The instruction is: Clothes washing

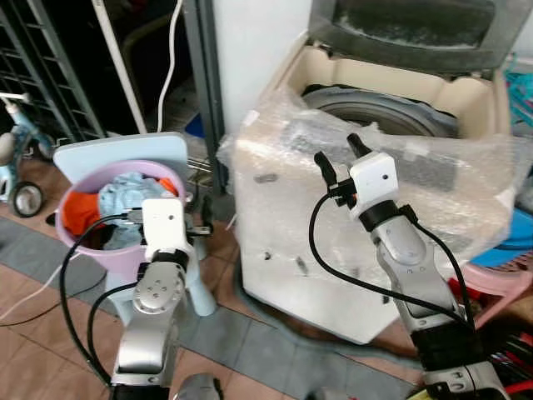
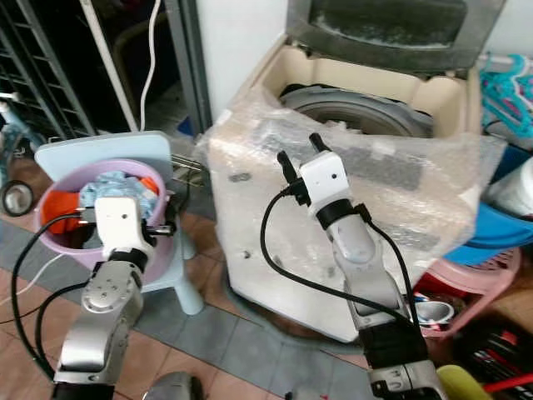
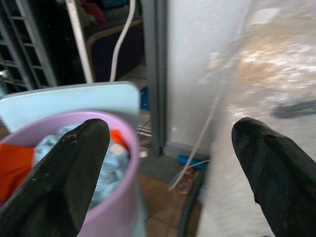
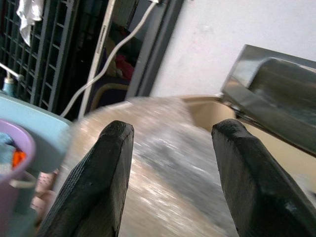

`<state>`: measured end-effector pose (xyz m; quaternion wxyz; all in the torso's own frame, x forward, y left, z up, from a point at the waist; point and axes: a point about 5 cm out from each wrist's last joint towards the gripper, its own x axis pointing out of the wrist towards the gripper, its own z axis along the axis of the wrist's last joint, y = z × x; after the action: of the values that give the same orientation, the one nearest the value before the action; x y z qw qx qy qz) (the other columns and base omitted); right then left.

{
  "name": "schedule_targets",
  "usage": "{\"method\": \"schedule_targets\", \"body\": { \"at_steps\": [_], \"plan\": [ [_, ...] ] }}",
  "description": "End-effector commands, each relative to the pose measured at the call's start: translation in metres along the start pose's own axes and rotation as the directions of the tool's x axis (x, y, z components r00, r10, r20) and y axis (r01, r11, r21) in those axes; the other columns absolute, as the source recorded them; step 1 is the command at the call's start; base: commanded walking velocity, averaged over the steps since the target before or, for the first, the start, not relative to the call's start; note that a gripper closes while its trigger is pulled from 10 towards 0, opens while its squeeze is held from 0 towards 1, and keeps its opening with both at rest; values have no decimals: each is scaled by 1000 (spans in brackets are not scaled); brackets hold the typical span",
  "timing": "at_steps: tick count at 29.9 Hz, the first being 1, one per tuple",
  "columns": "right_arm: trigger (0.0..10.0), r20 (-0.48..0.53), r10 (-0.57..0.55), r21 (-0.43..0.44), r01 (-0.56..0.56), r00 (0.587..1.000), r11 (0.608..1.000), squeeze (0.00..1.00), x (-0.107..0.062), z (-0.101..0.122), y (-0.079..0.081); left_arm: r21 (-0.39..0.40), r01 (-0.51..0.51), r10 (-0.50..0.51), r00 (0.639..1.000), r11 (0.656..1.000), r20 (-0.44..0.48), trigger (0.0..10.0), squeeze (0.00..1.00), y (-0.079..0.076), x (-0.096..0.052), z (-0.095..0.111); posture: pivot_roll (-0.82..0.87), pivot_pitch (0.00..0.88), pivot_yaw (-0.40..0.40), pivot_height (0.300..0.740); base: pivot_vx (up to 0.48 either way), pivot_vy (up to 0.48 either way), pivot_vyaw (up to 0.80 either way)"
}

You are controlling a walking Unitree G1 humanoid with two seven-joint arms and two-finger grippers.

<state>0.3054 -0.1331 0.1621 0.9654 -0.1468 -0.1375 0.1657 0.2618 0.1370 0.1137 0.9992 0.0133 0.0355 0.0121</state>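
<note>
- The washer (image 1: 333, 275) stands at the right of the scene, its lid (image 1: 416, 25) raised at the far side; the lid's top is cut off by the frame edge.
- Bubble wrap (image 1: 275, 175) covers the washer's near top and front, so the panel under it shows only as dark, blurred patches.
- The drum (image 1: 375, 108) is open, but the wrap hides its near half and what lies inside cannot be made out.
- The clothes (image 1: 125, 200) — a light blue piece and an orange one — lie in a pink basket (image 1: 75, 242) at the left, which sits on a pale blue chair (image 1: 125, 150).
- The left gripper (image 3: 173, 168) hovers at the basket's right rim, between basket and washer. Its fingers (image 3: 64, 177) are spread wide with nothing between them; from the head views the wrist block hides them almost wholly.
- The right gripper (image 1: 339, 154) is raised over the wrapped near top of the washer, pointing toward the drum. Its fingers (image 4: 94, 182) stand apart and empty — not touching the wrap, as far as can be told.
- The right wrist view is smeared with blur over the wrap.
- A white cable (image 1: 171, 62) hangs in the dark gap behind the basket; its upper end runs out of frame.
- A child's tricycle (image 1: 21, 158) at the far left is half cut off.
- Pink and blue tubs (image 1: 500, 267) at the right are partly hidden behind the washer and the wrap.
</note>
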Motion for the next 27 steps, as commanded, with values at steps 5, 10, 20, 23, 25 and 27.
{"method": "schedule_targets", "body": {
  "at_steps": [5,10,20,23,25,27],
  "plan": [
    [10000,-24,-42,90,44,999,995,0,-5,5,6,17,-31,31,999,999,-9,10000,0,8,-4,0,-41,0,18,740,0,480,0],
    [10000,-98,-88,102,98,991,990,0,-9,0,3,19,-28,29,999,999,-15,10000,0,9,-5,1,-46,0,21,740,0,480,0],
    [10000,-150,-114,133,135,982,982,0,-10,-3,6,17,-50,51,998,999,-35,10000,0,12,-3,0,-48,0,27,740,0,480,0],
    [10000,-207,-86,145,117,975,982,0,-12,-9,9,23,-56,56,998,998,-16,10000,0,12,-3,2,-44,0,27,740,0,320,0],
    [10000,-212,-71,136,102,975,985,0,-13,-10,10,24,-60,60,998,998,-10,10000,0,13,-4,3,-44,0,27,740,0,0,0],
    [10000,-177,-46,170,76,983,983,0,-14,-7,12,27,-45,45,999,999,10,10000,0,16,-4,5,-40,0,26,740,0,0,244]
  ]
}}
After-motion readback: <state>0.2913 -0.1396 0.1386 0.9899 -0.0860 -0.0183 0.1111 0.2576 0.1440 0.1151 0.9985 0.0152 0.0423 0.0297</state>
